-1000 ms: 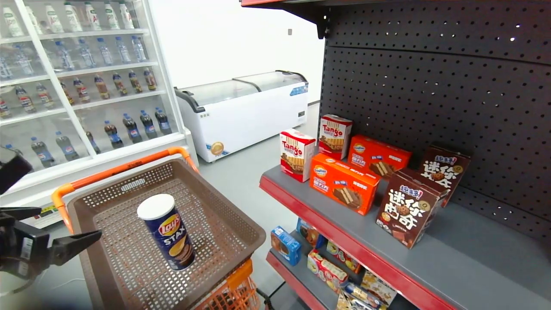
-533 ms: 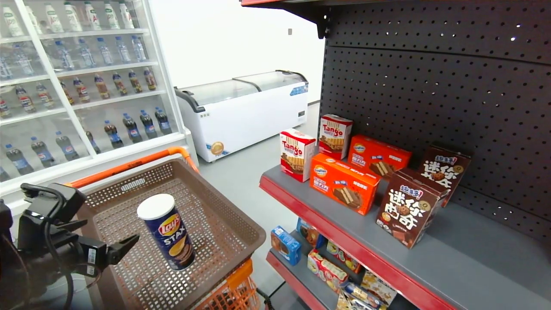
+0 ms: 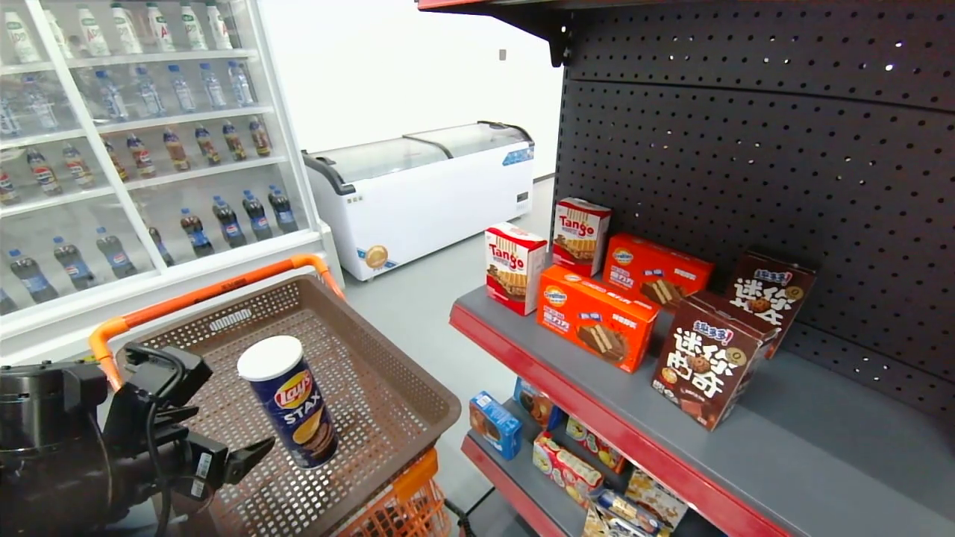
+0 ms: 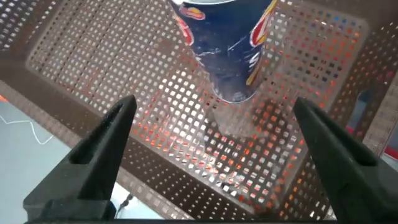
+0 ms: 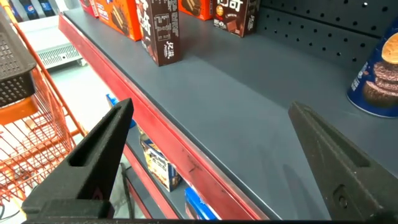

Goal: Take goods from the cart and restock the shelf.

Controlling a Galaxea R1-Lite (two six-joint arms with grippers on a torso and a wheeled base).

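A dark blue chips can (image 3: 289, 403) with a white lid stands upright in the brown perforated cart basket (image 3: 418, 388). My left gripper (image 3: 250, 459) hovers low over the basket's near left side, just left of the can, fingers open and nothing between them. In the left wrist view the can (image 4: 227, 50) stands just beyond the spread fingers of the left gripper (image 4: 214, 118). My right gripper (image 5: 211, 115) is open and holds nothing, above the grey shelf board (image 5: 249, 99) with its red front edge.
On the shelf (image 3: 821, 447) stand wafer boxes (image 3: 513, 267), orange boxes (image 3: 597, 317) and brown boxes (image 3: 709, 362); its right part is bare. A blue chips can (image 5: 379, 81) sits farther along. The cart's orange handle (image 3: 216, 289) rises behind the basket. Drink fridge and freezer stand behind.
My left arm has swung in from the far left and moved right over the basket, bringing its open gripper close beside the can. The can and shelf goods have not moved.
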